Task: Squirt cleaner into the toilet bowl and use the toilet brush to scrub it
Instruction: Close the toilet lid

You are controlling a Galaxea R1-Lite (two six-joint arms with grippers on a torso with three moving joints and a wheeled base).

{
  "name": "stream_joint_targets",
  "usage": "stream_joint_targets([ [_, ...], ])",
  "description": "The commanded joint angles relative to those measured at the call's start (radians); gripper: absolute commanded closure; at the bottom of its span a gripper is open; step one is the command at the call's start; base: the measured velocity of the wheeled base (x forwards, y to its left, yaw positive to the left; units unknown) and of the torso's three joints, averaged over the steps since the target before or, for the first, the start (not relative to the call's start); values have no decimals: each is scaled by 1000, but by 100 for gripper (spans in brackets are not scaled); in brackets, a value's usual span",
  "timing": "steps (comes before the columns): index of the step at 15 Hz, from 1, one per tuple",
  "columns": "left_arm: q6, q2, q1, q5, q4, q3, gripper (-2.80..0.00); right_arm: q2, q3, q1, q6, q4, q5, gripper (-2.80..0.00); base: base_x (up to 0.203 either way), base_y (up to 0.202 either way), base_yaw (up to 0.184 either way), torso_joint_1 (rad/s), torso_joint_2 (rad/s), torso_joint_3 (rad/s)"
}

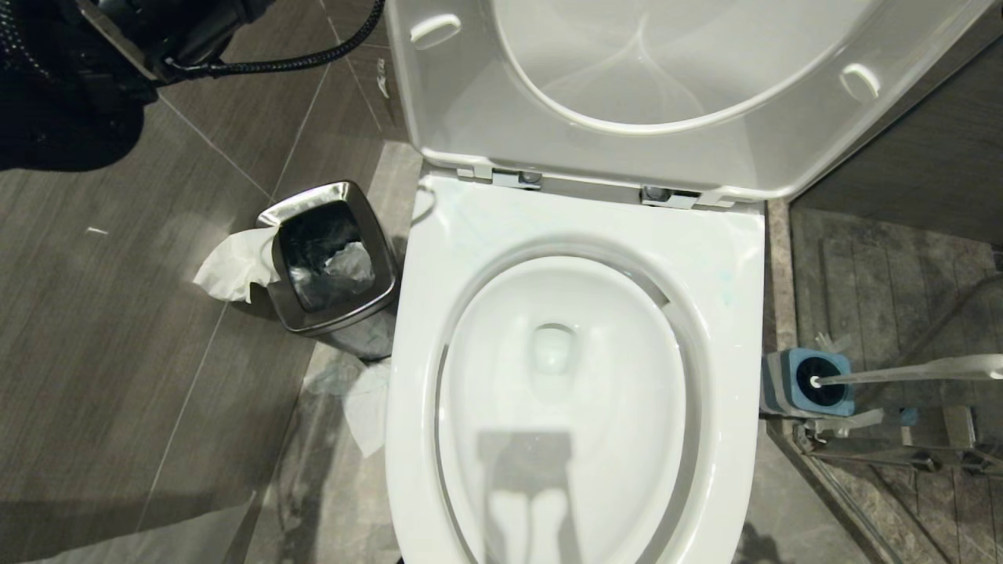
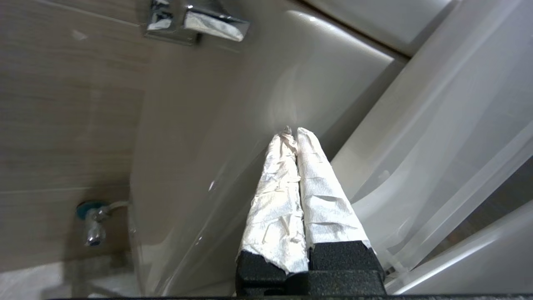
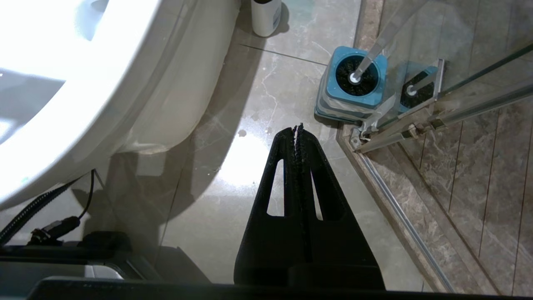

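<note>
The right gripper (image 3: 299, 127) hangs closed and empty over the floor. The toilet brush (image 3: 366, 62) stands in its holder (image 3: 354, 98) just beyond it. The left gripper (image 2: 291, 132), also closed, is beside the toilet bowl (image 2: 216, 125).

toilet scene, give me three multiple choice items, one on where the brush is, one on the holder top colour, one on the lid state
1. Where is the toilet brush?
A. standing in its holder on the floor
B. lying in the bowl
C. held by a gripper

2. What colour is the top of the holder?
A. red
B. blue
C. yellow

3. How is the lid of the toilet bowl?
A. shut
B. missing
C. raised

Answers: 1 A, its handle rises from the holder beside the glass door. 2 B, the square top is blue in the head and right wrist views. 3 C, the lid stands up behind the open basin.
</note>
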Motion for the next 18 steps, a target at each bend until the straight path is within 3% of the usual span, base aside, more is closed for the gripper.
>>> stream_joint_targets([
  [1,-2,55,-7,-1,-19,-34,0,2,0,0,0,0,0,0,0,0,0,0,0,0],
  [13,-72,45,-33,-99,-65,-24,0,2,0,0,0,0,0,0,0,0,0,0,0,0],
  [16,-62,40,-22,-86,-61,-25,0,2,0,0,0,0,0,0,0,0,0,0,0,0],
  [18,-22,48,-14,-51,-57,-26,0,2,0,0,0,0,0,0,0,0,0,0,0,0],
])
